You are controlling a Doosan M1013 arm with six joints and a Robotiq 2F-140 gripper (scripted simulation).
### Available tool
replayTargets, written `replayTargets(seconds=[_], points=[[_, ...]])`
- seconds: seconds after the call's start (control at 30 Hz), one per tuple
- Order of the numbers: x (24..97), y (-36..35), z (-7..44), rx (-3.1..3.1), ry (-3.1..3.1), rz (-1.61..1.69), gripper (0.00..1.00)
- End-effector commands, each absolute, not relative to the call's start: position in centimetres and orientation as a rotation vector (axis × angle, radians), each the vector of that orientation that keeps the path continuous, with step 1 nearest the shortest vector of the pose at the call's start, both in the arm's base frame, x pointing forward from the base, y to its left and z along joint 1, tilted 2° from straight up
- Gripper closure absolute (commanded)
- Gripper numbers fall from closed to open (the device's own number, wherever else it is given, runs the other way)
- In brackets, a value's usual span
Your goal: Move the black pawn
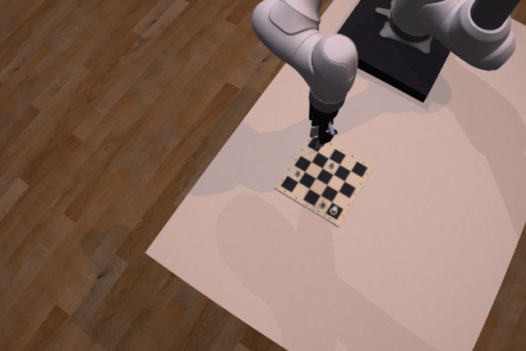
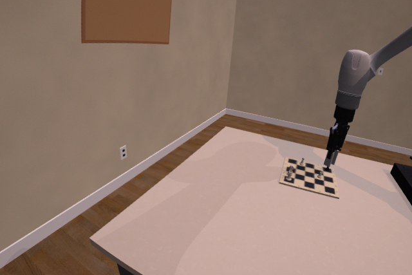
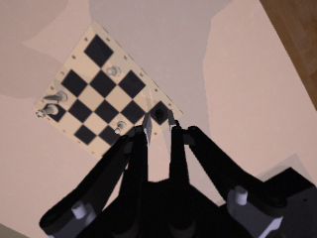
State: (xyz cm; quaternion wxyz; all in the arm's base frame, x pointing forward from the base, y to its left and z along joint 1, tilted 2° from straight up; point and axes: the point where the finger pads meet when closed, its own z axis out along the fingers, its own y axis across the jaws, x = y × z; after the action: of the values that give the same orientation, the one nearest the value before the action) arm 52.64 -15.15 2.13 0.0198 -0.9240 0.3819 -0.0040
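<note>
The black pawn (image 3: pixel 159 114) (image 2: pixel 327 168) stands on a dark corner square of the chessboard (image 1: pixel 318 187) (image 2: pixel 299 182) (image 3: pixel 89 96), on the side nearest the robot base. My gripper (image 1: pixel 319 137) (image 2: pixel 329 163) (image 3: pixel 159 118) points down at that corner with its fingers partly open. In the wrist view the pawn shows between the fingertips, with a gap on each side, and it is not gripped. In the top view the fingers mostly hide the pawn. The letters and numbers on the board's edge are too small to read.
Several light pieces stand on the board: one (image 1: pixel 331 165) (image 2: pixel 320 174) (image 3: pixel 120 127) fairly near the gripper, one (image 1: pixel 297 173) (image 3: pixel 113 70) by an edge, and two, one (image 1: pixel 322 204) beside a larger one (image 1: pixel 334 210), at the far corner. The black base plate (image 1: pixel 390 53) lies behind.
</note>
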Motion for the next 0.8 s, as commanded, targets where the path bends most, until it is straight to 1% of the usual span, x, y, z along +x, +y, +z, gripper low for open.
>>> replayTargets(seconds=[0.0, 0.33, 0.77], points=[[52.7, -15.1, 1.3, -2.867, 1.185, -0.013, 0.80], [52.7, -15.1, 0.2, -2.867, 1.185, -0.013, 0.80], [52.7, -15.1, 0.1, -2.867, 1.185, -0.013, 0.80]])
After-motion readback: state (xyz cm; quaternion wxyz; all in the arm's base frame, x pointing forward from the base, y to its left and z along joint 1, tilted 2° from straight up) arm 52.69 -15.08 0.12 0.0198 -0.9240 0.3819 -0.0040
